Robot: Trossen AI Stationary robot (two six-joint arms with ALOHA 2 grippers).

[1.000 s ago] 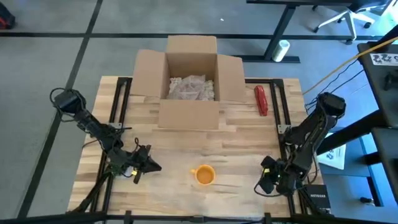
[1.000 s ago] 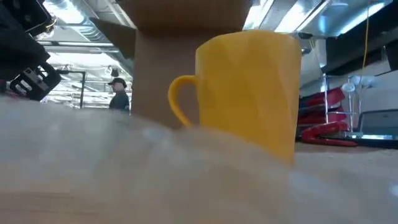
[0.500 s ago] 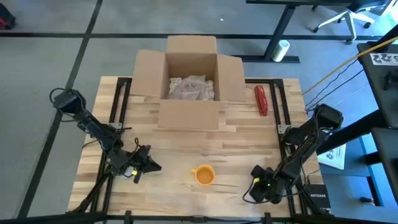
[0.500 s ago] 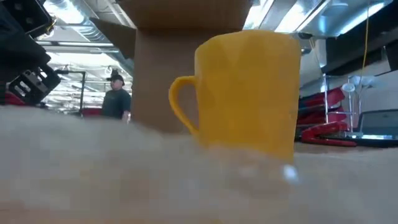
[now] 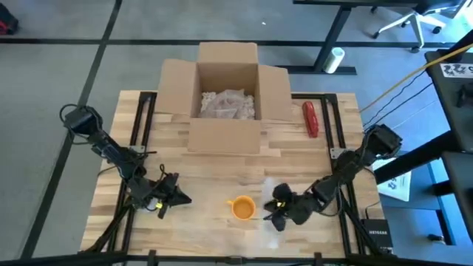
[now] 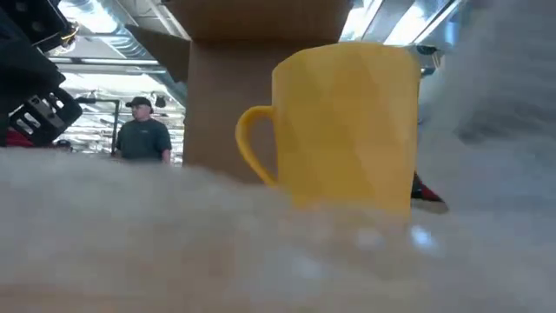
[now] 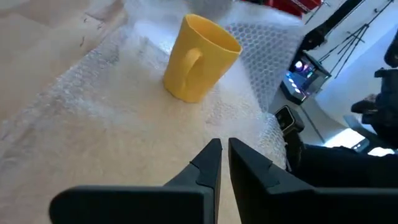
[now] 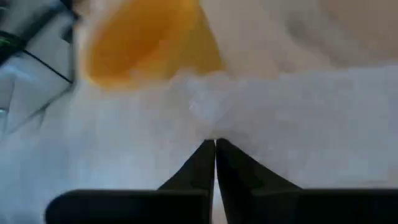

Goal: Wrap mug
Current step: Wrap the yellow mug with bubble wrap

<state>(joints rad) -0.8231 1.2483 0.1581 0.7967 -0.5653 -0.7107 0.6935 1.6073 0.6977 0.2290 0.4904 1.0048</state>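
Two grippers low on the wooden slat table point(image 5: 222, 166). Right gripper point(image 5: 275, 214) pinches an edge of the clear bubble wrap sheet point(image 7: 261, 62), fingers closed on it, just beside the smooth yellow plastic mug point(image 5: 242, 208). Mug upright on the wrap. Left gripper point(image 5: 179, 196) fingers nearly together, holding nothing, near the mug's other side.
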